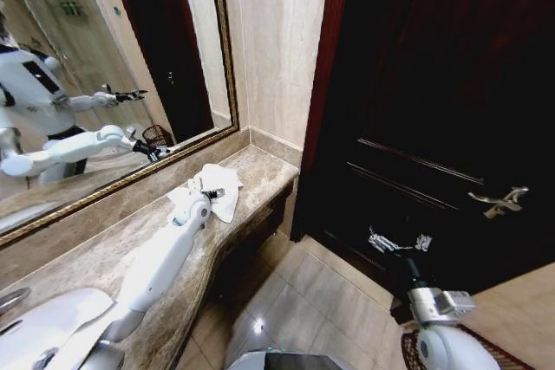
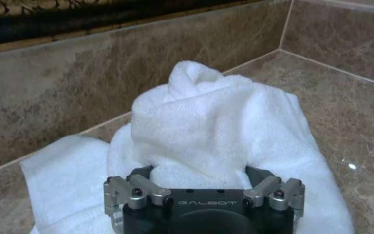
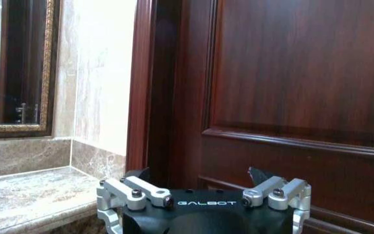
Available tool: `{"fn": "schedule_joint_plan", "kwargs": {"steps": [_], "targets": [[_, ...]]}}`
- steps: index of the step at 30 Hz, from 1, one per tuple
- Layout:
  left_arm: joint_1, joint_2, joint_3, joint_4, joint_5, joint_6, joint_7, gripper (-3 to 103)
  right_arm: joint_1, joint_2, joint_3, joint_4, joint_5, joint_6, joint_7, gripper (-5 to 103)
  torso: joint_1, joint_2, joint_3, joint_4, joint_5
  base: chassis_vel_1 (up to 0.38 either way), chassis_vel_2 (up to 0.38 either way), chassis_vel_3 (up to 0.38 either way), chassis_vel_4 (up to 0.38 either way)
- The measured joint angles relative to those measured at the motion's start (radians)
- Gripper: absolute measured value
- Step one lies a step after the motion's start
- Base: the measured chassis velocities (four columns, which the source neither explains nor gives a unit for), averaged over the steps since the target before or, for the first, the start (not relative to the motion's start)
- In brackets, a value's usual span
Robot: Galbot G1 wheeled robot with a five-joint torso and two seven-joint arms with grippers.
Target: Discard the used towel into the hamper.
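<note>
Left gripper [image 1: 214, 192] on the towel [image 1: 211, 188], at 8 o'clock on the counter [image 1: 104, 249] below the mirror [image 1: 95, 67]; fingers spread, sunk into its folds. Right gripper [image 1: 399, 243] at 4 o'clock, spread, facing the door [image 1: 434, 110]. Hamper [image 1: 408, 351] rim beside right arm.

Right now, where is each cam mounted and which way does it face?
Head view: on the head, looking down at the marble counter; left arm reaches to the white towel, right gripper hangs before the dark door.
Left wrist view: on the left wrist, facing the towel; left gripper with jaws open against it.
Right wrist view: on the right wrist, facing the door; right gripper, jaws open.
Shared: all three show the counter.
</note>
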Motion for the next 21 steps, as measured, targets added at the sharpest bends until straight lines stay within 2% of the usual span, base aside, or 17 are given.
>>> {"fn": "schedule_joint_plan", "kwargs": {"steps": [5,7,8,13,14,17,21], "targets": [[0.0,-0.006,0.0,0.006,0.015,-0.004,0.01,85,0.003,0.0,0.0,-0.01,0.001,0.008,0.001,100,0.0,0.0,0.0,0.0,0.0,0.0,0.0,0.0,0.0],[0.003,-0.01,0.002,0.01,0.039,-0.01,0.019,77,0.003,0.001,-0.001,-0.016,0.001,0.019,0.001,100,0.0,0.0,0.0,-0.0001,0.0,0.0,0.0,0.0,0.0],[0.003,-0.01,0.002,0.01,0.039,-0.01,0.019,77,0.003,0.001,-0.001,-0.016,0.001,0.019,0.001,100,0.0,0.0,0.0,-0.0001,0.0,0.0,0.0,0.0,0.0],[0.011,-0.021,-0.001,0.018,0.055,-0.021,0.026,62,0.002,-0.001,0.002,-0.025,0.002,0.031,0.001,100,0.0,0.0,0.0,0.0,0.0001,0.0,0.0,0.0,0.0],[0.011,-0.021,-0.001,0.018,0.055,-0.021,0.026,62,0.002,-0.001,0.002,-0.025,0.002,0.031,0.001,100,0.0,0.0,0.0,0.0,0.0001,0.0,0.0,0.0,0.0],[0.017,-0.025,-0.004,0.017,0.065,-0.026,0.027,50,0.001,-0.001,0.003,-0.026,0.001,0.035,0.001,100,0.0,0.0,0.0,0.0,0.0,0.0,0.0,0.0,0.0],[0.018,-0.023,-0.007,0.013,0.067,-0.029,0.029,43,0.003,0.0,0.002,-0.03,0.0,0.038,0.001,100,0.0,0.0,0.0,-0.0001,-0.0001,0.0,0.0,0.0,0.0]]}}
